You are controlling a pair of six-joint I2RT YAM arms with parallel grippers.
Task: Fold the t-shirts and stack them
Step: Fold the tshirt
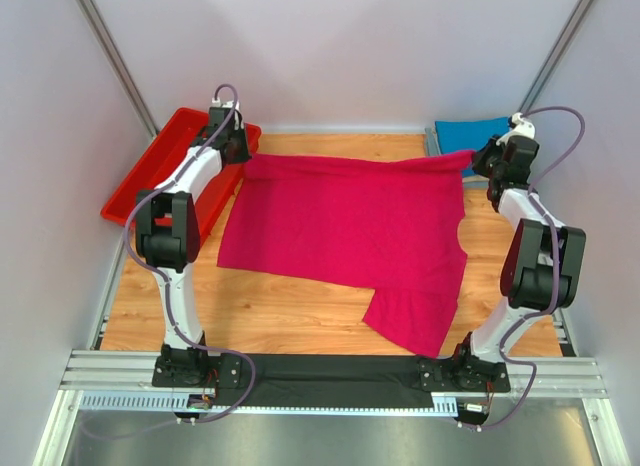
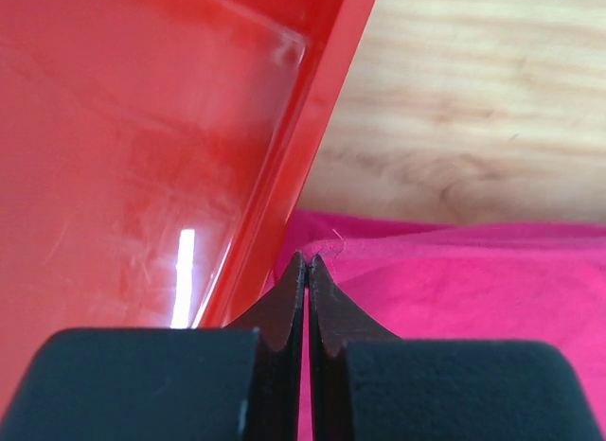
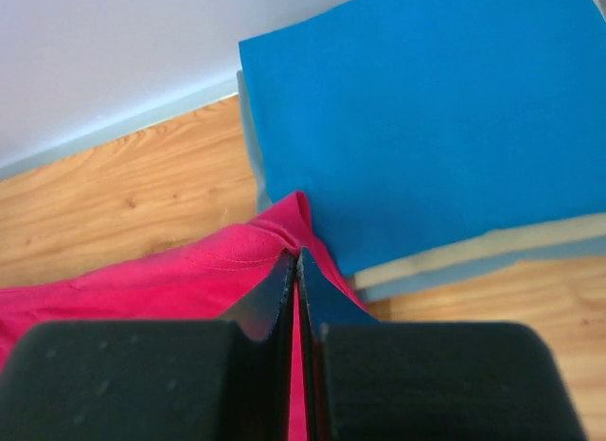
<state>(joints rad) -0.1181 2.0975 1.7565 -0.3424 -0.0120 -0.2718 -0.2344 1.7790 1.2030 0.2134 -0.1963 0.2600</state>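
One pink shirt (image 1: 350, 226), far corners pinched, left gripper (image 2: 305, 263), right gripper (image 3: 295, 256)

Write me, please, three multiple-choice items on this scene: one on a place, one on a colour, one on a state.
1. Where on the table is the red bin? A far-left corner; B far-right corner; C near edge, between the arm bases.
2. What colour is the top folded shirt at far right? A grey; B yellow; C blue.
3. On the right gripper, the fingers are: A wide open; B shut on the pink shirt; C shut on the bin.
Answers: 1 A: the top view shows it at far left. 2 C: blue cloth lies uppermost. 3 B: pink cloth is pinched between them.
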